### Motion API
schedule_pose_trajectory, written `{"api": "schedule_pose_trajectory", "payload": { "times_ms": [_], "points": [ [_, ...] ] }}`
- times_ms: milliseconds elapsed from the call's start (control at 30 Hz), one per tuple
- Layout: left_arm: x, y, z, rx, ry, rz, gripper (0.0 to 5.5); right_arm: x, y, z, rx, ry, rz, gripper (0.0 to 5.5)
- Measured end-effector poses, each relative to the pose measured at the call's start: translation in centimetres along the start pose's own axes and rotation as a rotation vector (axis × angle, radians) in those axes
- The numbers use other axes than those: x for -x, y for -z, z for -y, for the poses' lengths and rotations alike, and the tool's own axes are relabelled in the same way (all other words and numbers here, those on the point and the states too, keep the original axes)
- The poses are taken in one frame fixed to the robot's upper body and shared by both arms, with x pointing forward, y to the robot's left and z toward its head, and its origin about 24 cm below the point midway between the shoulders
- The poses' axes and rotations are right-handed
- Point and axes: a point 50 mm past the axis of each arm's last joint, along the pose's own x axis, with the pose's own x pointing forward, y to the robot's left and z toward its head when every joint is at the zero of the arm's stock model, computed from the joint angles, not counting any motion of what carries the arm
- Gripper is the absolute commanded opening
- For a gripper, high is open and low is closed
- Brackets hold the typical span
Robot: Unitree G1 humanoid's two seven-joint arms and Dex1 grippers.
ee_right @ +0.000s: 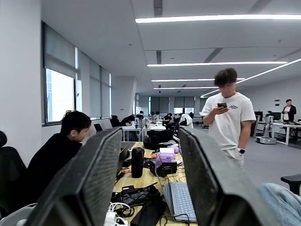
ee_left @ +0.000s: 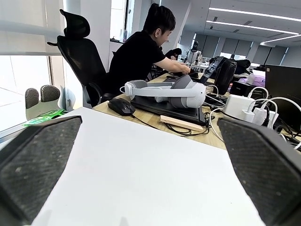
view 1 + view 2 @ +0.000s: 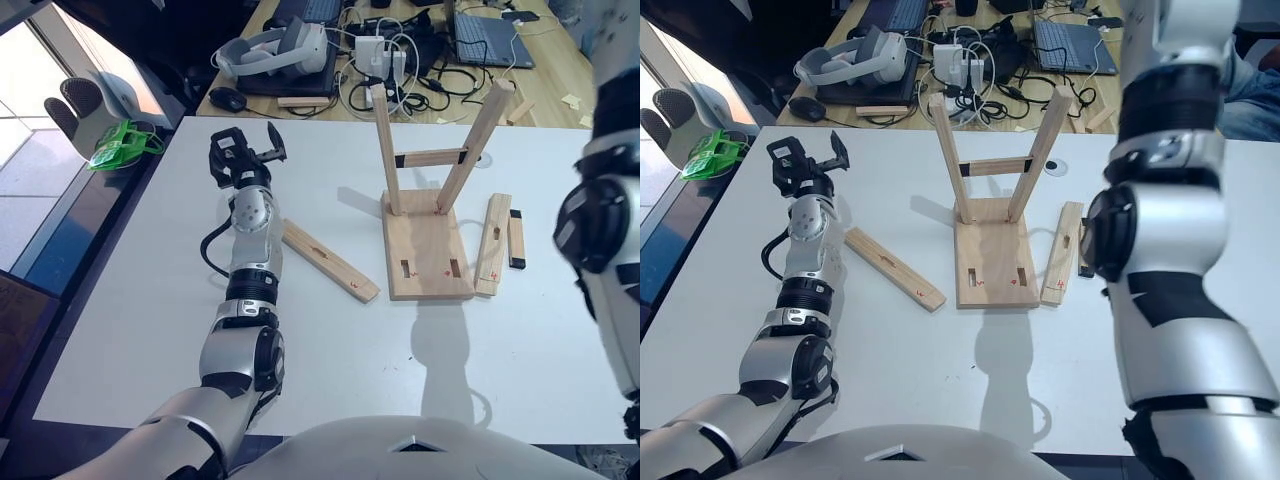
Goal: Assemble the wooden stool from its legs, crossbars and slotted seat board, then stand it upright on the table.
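The slotted seat board (image 3: 428, 262) lies flat on the white table (image 3: 150, 330), two slots facing me. Two legs (image 3: 385, 150) stand up from its far end, leaning apart, joined by a crossbar (image 3: 432, 157). A loose leg (image 3: 330, 260) lies diagonally left of the board. Right of the board lie another leg (image 3: 493, 243) and a short black-tipped crossbar (image 3: 516, 242). My left gripper (image 3: 250, 150) rests low over the table's far left part, open and empty, well away from the loose leg; its pads (image 2: 40, 165) are spread wide. My right gripper (image 1: 150, 136) is raised high, part shut and empty.
Beyond the table's far edge is a wooden desk with a VR headset (image 3: 275, 50), a mouse (image 3: 228, 98), a power strip with tangled cables (image 3: 375, 55) and a laptop (image 3: 490, 35). A green object (image 3: 120, 145) sits off the table's left corner.
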Motion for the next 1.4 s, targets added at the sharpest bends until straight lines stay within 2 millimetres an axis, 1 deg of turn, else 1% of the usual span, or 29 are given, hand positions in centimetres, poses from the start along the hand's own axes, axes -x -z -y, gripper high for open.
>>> {"api": "schedule_pose_trajectory", "payload": {
  "times_ms": [33,67,100,167,200,233,367,433,567,600,667,700,733,767,800,833,867,900,967,1000,1033,1067,1100,1133,1167,1200,1267,1300,1400],
  "points": [
    [0.0,0.0,0.0,0.0,0.001,0.001,5.4,0.1,2.1,0.9,-0.063,0.028,-0.11,2.21],
    [0.0,0.0,0.1,0.001,0.002,0.001,5.4,0.5,4.9,1.2,-0.115,0.034,-0.237,2.21],
    [0.1,0.0,0.2,0.004,0.004,0.0,5.4,1.9,9.4,0.9,-0.17,0.017,-0.421,2.21],
    [0.1,0.0,0.2,0.004,0.004,0.0,5.4,5.3,16.4,0.2,-0.216,-0.006,-0.676,2.21],
    [0.1,0.0,0.2,0.005,0.005,0.001,5.4,7.1,19.1,0.0,-0.233,-0.012,-0.779,2.21],
    [0.1,0.0,0.2,0.005,0.006,0.002,5.4,7.8,20.0,-0.1,-0.239,-0.011,-0.805,2.21],
    [0.1,0.0,0.3,0.005,0.007,0.003,5.4,7.6,19.6,0.4,-0.231,0.002,-0.774,2.21],
    [0.1,0.0,0.3,0.004,0.007,0.003,5.4,6.9,18.7,0.7,-0.219,0.003,-0.707,2.21],
    [0.1,0.0,0.4,0.001,0.013,0.002,5.4,5.4,15.9,0.5,-0.183,-0.015,-0.561,2.21],
    [0.1,0.0,0.4,0.0,0.014,0.0,5.4,4.6,13.9,0.3,-0.131,-0.014,-0.434,2.21],
    [0.1,0.1,0.4,-0.001,0.015,-0.001,5.4,3.9,11.1,0.2,-0.067,-0.008,-0.264,2.21],
    [0.1,0.2,0.4,-0.002,0.015,-0.005,5.4,3.6,8.9,-0.1,-0.034,-0.016,-0.141,2.21],
    [0.1,0.2,0.4,-0.003,0.016,-0.007,5.4,3.5,6.8,-0.7,-0.015,-0.042,-0.039,2.21],
    [0.1,0.2,0.4,-0.003,0.017,-0.007,5.4,3.6,5.7,-1.1,-0.01,-0.067,0.007,2.21],
    [0.1,0.2,0.4,-0.005,0.02,-0.009,5.4,4.1,4.4,-2.4,-0.008,-0.137,0.048,2.21],
    [0.1,0.3,0.4,-0.005,0.02,-0.011,5.4,4.8,4.4,-3.3,-0.018,-0.187,0.033,2.21],
    [0.1,0.3,0.4,-0.006,0.021,-0.011,5.4,6.1,5.6,-4.2,-0.03,-0.241,-0.024,2.21],
    [0.1,0.3,0.4,-0.006,0.022,-0.01,5.4,7.6,7.3,-4.5,-0.038,-0.262,-0.095,2.21],
    [0.1,0.3,0.2,-0.006,0.018,-0.011,5.4,10.2,9.8,-3.9,-0.041,-0.252,-0.197,2.21],
    [0.2,0.4,0.2,-0.006,0.018,-0.012,5.4,12.8,11.5,-2.8,-0.034,-0.202,-0.282,2.21],
    [0.2,0.3,0.2,-0.005,0.017,-0.009,5.4,15.0,12.6,-1.7,-0.015,-0.149,-0.349,2.44],
    [0.2,0.2,0.1,-0.004,0.018,-0.001,5.4,17.9,13.9,-0.1,0.016,-0.075,-0.438,2.49],
    [0.2,0.2,0.0,-0.005,0.015,0.001,5.4,19.8,14.4,1.2,0.039,-0.02,-0.488,2.71],
    [0.3,0.2,-0.1,-0.007,0.014,0.001,5.4,21.8,14.9,3.1,0.08,0.047,-0.542,2.84],
    [0.4,0.3,-0.3,-0.009,0.01,0.0,5.4,23.3,15.0,5.2,0.122,0.116,-0.583,3.08],
    [0.5,0.4,-0.7,-0.01,0.0,-0.002,5.4,25.3,15.1,7.8,0.19,0.2,-0.636,3.28],
    [0.6,0.4,-1.2,-0.014,-0.01,0.002,5.4,28.4,15.0,10.8,0.266,0.238,-0.717,3.64],
    [0.7,0.4,-1.6,-0.019,-0.017,0.002,5.4,30.2,15.2,11.6,0.29,0.201,-0.768,3.8],
    [1.0,0.5,-2.1,-0.027,-0.022,-0.001,5.4,32.8,16.0,12.5,0.283,0.076,-0.853,4.21]
  ]
}}
